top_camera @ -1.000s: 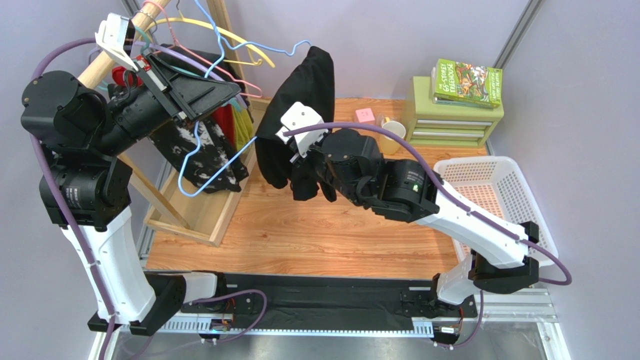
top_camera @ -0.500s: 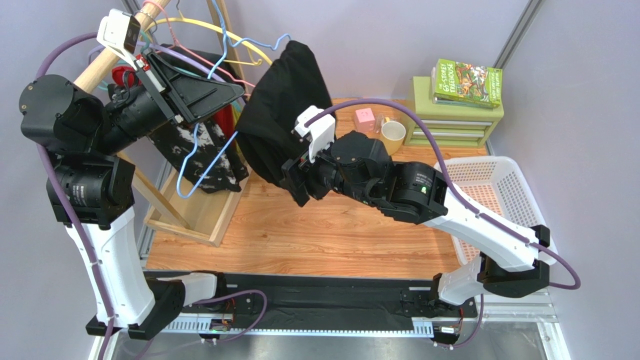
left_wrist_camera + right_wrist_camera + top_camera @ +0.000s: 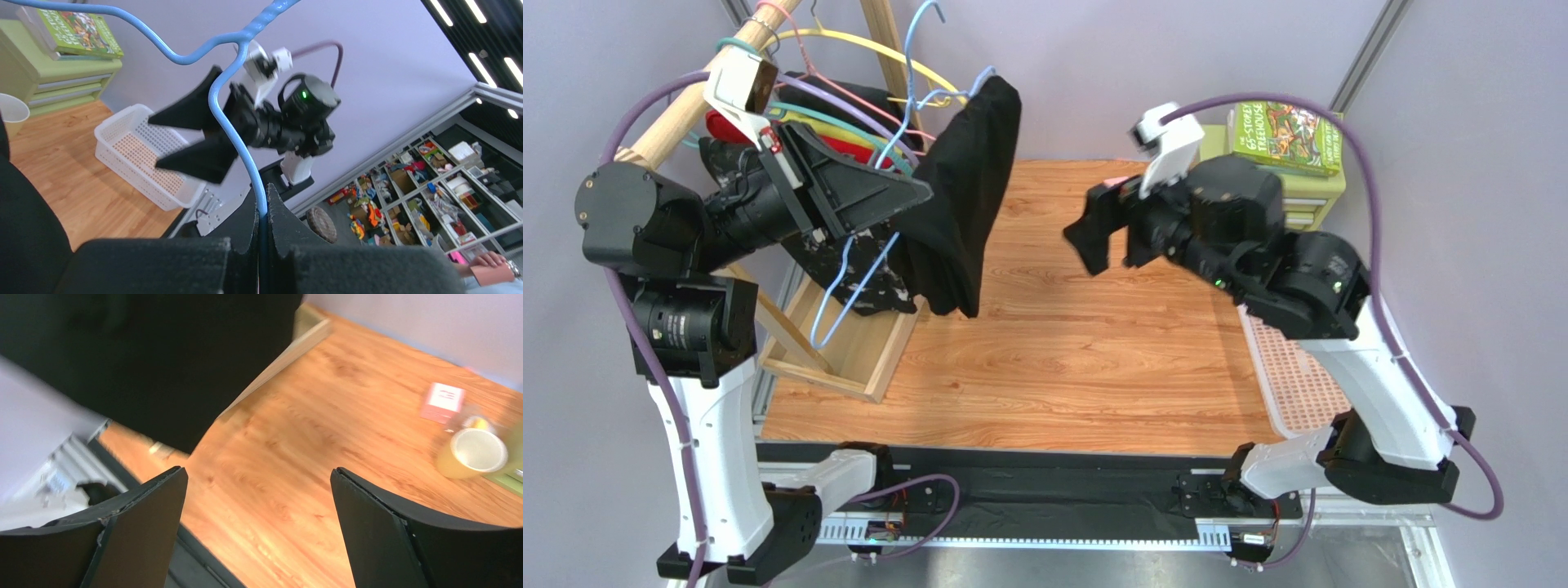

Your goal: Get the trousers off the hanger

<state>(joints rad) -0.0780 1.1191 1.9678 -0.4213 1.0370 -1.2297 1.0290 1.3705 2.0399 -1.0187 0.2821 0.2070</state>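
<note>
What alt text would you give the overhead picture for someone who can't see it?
The left gripper is shut on a thin light-blue hanger with black trousers draped over it, beside a wooden rack. The right gripper hangs open and empty over the wooden table, apart from the trousers.

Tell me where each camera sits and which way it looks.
Top: above and behind the arms, looking down on the table; both arms show.
Left wrist: on the left arm, looking past the shut left hand gripping the hanger towards the open right hand.
Right wrist: on the right arm, looking between its own fingers at the trousers and table.
Shared: top and right wrist both show the trousers.
</note>
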